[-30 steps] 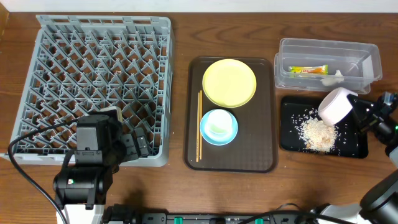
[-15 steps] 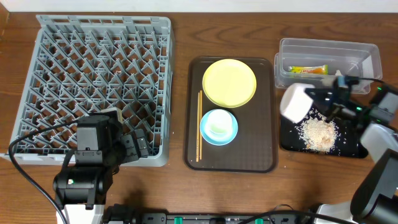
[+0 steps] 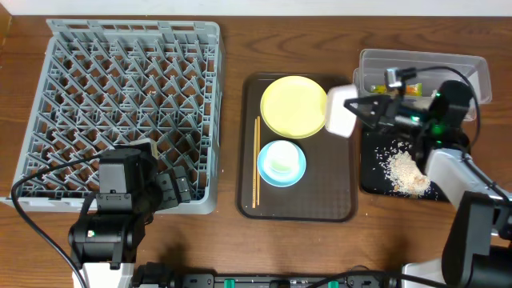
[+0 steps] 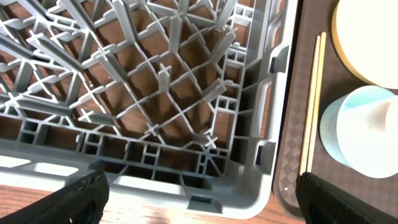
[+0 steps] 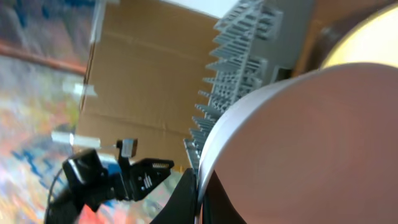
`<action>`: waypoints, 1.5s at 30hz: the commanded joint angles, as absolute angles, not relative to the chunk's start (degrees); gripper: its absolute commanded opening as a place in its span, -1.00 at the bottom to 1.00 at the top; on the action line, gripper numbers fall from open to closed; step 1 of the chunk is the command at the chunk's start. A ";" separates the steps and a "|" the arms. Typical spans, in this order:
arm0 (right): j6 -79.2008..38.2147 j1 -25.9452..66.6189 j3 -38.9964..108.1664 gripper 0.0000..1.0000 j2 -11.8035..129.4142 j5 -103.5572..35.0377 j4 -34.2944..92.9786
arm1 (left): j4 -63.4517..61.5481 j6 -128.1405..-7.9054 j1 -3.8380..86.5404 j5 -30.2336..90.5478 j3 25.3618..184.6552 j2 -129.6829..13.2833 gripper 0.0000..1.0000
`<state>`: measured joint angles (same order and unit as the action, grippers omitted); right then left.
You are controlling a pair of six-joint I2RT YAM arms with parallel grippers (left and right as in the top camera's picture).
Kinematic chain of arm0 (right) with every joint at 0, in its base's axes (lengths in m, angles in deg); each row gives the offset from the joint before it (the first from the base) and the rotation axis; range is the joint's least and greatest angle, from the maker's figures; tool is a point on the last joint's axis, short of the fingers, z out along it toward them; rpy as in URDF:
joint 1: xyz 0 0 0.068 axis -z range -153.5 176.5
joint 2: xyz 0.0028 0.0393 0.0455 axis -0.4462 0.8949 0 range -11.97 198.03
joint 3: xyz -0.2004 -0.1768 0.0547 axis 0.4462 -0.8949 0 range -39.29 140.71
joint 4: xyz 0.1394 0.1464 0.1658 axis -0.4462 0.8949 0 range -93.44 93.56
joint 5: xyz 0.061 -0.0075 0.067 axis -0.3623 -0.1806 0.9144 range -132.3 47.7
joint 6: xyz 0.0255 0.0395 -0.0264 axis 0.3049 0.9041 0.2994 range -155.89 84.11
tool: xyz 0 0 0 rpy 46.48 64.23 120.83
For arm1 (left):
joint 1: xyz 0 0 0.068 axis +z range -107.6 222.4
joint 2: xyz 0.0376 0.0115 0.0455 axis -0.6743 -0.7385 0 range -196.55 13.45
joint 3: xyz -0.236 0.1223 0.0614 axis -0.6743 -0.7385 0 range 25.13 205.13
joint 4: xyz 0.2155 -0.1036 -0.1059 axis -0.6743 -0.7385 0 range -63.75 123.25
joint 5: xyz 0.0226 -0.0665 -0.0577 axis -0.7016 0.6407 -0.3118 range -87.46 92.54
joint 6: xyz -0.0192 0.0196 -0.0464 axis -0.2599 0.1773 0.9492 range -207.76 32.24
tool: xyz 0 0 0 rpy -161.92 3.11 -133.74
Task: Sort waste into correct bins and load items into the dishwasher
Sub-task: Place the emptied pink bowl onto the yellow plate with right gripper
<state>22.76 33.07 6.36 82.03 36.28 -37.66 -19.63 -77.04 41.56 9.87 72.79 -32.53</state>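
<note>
We found the white bowl [image 3: 340,110] in the air above the right edge of the brown tray [image 3: 320,192], tipped on its side and just beside the yellow plate [image 3: 294,106] that lay on this tray. The right gripper [image 3: 358,112] was clamped on the thin rim of the bowl, and its wrist view showed one dark finger pressed against each side of this rim. We judged the bowl to be stiff, light and smooth. Whether it was plastic or ceramic we could not tell, so we thought it better to treat it as breakable. A pinch on the rim is a narrow hold, and a smooth wall may slide or let the bowl swing. We therefore believed that slow travel was needed, and that the rim was the right place to hold, because the round body is too wide for the fingers. The dish rack [image 3: 132,96] stood to the left of the brown tray, and its pegs looked able to keep a bowl on edge. The left gripper [image 3: 182,190] hung over the rack corner nearest the tray, its jaws apart and holding nothing.
</note>
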 commanded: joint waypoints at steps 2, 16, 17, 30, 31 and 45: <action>29.78 27.74 8.35 -0.98 81.24 35.37 -43.26 | -19.83 -76.49 41.80 9.41 74.17 -32.53 0.96; 14.24 17.51 12.72 -0.97 81.24 5.20 -44.85 | -19.87 -76.49 41.80 9.44 74.17 -32.53 0.96; 12.20 17.05 13.64 -0.97 81.24 3.83 -42.36 | -19.87 -76.49 41.80 9.41 74.17 -32.53 0.96; -31.31 8.79 37.61 -0.98 81.26 -17.03 17.31 | -19.85 -76.49 41.80 9.41 74.17 -32.53 0.96; -32.93 8.11 37.63 -0.98 81.26 -19.67 18.51 | -19.85 -76.49 41.80 9.41 74.17 -32.53 0.96; -45.80 -2.93 37.61 -0.98 96.45 -37.70 17.55 | -19.85 -76.49 41.80 9.41 74.17 -32.53 0.96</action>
<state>-42.98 -1.71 36.85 92.76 -32.68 17.83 -19.67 -77.04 41.56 9.87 72.79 -32.53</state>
